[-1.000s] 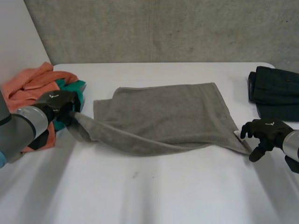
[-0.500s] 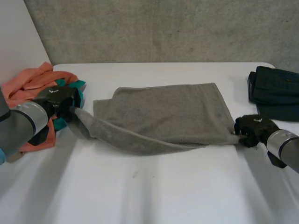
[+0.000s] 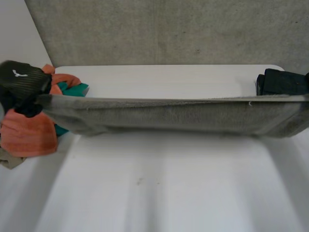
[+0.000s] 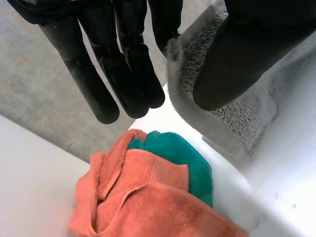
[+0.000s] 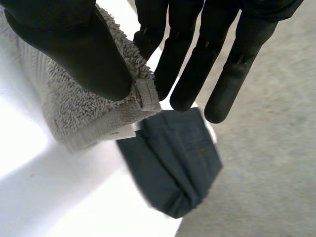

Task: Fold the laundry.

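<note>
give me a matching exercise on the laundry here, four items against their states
1 towel
2 orange cloth
3 teal cloth
4 trousers

A dark, neatly folded
B held up, stretched taut
C crumpled, lying over another cloth
D peeking from under another cloth

Pairs: 1-B, 2-C, 3-D, 4-A

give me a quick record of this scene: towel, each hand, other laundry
left hand: thumb and fingers pinch one end of the towel
right hand: thumb and fingers pinch the other end
towel: grey, held taut between both hands over the white table
other laundry: orange cloth and teal cloth by the left hand; folded dark trousers by the right
</note>
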`<action>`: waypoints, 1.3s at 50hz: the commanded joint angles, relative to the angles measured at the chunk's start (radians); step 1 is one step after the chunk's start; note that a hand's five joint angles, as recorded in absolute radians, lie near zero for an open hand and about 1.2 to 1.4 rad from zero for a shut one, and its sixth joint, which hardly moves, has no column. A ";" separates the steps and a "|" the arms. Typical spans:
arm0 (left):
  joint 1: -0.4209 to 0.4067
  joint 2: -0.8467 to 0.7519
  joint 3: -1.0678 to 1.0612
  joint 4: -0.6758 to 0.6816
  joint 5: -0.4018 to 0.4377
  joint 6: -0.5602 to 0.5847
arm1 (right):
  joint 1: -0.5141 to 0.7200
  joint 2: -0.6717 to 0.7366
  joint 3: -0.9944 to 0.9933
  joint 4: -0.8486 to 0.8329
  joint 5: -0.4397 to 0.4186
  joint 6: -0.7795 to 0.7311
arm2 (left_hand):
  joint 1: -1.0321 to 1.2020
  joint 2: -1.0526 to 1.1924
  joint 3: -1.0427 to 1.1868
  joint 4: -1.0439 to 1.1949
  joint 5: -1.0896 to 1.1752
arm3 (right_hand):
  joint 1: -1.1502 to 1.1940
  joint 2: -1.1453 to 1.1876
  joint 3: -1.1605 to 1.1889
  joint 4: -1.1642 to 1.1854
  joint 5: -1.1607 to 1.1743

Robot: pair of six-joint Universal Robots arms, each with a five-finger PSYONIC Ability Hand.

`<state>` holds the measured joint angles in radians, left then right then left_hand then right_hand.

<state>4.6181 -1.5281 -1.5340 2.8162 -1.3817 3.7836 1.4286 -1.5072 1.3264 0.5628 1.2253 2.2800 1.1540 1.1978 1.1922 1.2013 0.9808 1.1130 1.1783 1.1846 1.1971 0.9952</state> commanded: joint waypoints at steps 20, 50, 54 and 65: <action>-0.222 -0.641 0.741 1.046 -0.275 -0.116 | 0.243 0.414 -0.437 -1.067 0.359 0.418 | 0.242 0.198 0.204 0.195 0.241 | 0.283 0.218 0.212 0.199 0.227; -0.205 -0.442 -0.178 0.749 -0.166 -0.024 | 0.250 0.514 0.015 -0.444 0.227 0.163 | 0.242 0.198 0.204 0.195 0.241 | 0.283 0.218 0.212 0.199 0.227; -0.193 -0.238 -0.349 0.460 -0.169 0.147 | 0.234 0.354 0.152 -0.290 0.230 0.030 | 0.242 0.198 0.204 0.195 0.241 | 0.283 0.218 0.212 0.199 0.227; -0.070 -0.001 -0.502 0.203 -0.070 0.355 | 0.090 0.137 0.395 -0.231 0.220 -0.288 | 0.242 0.198 0.204 0.195 0.241 | 0.283 0.218 0.212 0.199 0.227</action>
<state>4.4916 -1.5822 -2.0220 3.0418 -1.5248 4.0744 1.5655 -1.3221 1.6620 0.3678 1.4509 2.0745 1.1540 1.1993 1.1930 1.2019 0.9865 1.1191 1.1813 1.1904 1.1981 1.0156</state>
